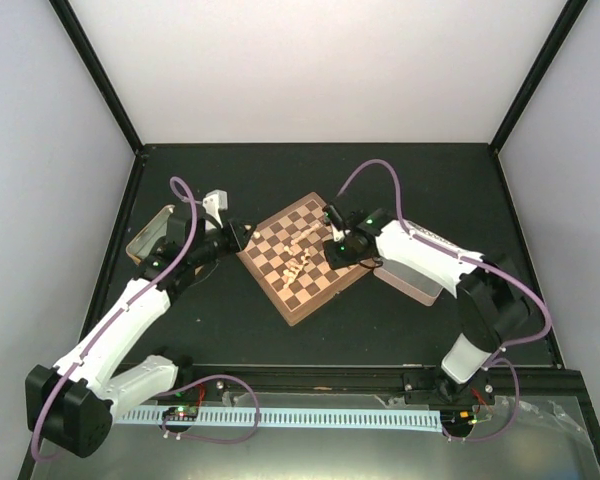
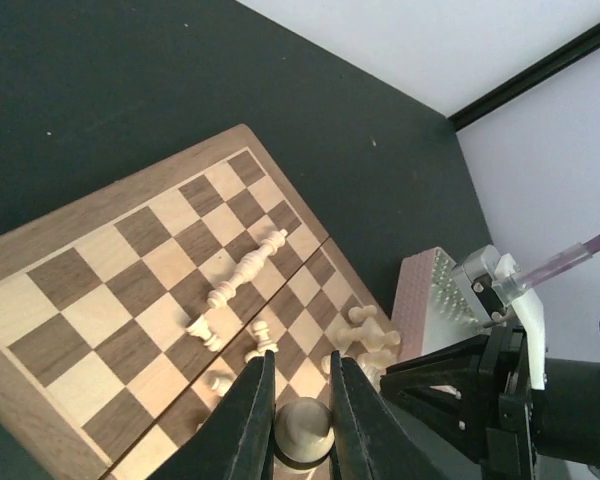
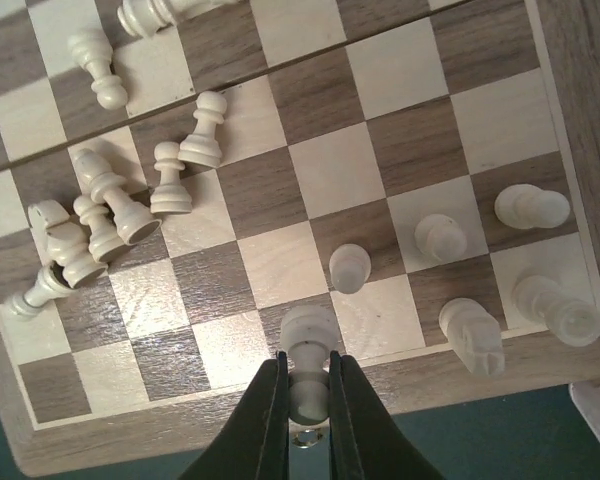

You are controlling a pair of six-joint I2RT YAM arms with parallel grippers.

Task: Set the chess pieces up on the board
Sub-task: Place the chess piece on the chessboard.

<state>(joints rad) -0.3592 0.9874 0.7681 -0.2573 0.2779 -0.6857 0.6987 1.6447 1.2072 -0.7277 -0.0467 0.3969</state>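
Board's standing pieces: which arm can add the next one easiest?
Right, probably: the right gripper grips a pawn right beside the standing pieces. The left gripper holds its piece farther away.

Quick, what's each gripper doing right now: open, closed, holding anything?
Left gripper: closed on a cream piece.
Right gripper: closed on a cream pawn.

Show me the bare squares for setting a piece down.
Right wrist view: bare squares on the board toward its upper right rim, and between the fallen pile and the standing pieces. Crowded: that pile, and the corner by the right gripper.
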